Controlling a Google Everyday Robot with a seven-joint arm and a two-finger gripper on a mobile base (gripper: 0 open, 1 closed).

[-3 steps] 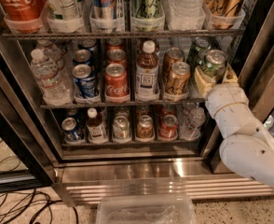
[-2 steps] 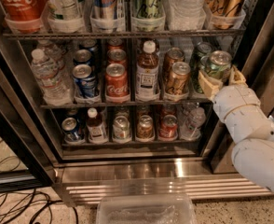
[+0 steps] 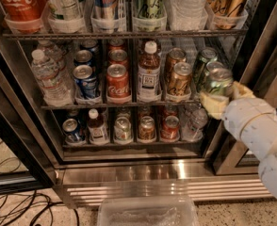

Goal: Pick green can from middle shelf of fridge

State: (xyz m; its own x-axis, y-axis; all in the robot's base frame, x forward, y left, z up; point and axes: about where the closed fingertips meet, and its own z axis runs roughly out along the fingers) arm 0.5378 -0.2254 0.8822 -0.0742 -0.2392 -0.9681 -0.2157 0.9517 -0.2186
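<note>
At the right end of the dark wire middle shelf of the black-framed drinks fridge, the pale two-finger gripper is clamped around one dark green aluminium can at the front edge. Two matching green cans stand behind it, with two gold-bronze cans just beside them.

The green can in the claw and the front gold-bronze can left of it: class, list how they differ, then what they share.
Colour: the green can is dark green; the gold-bronze can is bronze. State: the claw, at the middle shelf's right end, grips the green can; the gold-bronze can stands untouched in its lane. Both have silver tops and look similar in size.
</note>
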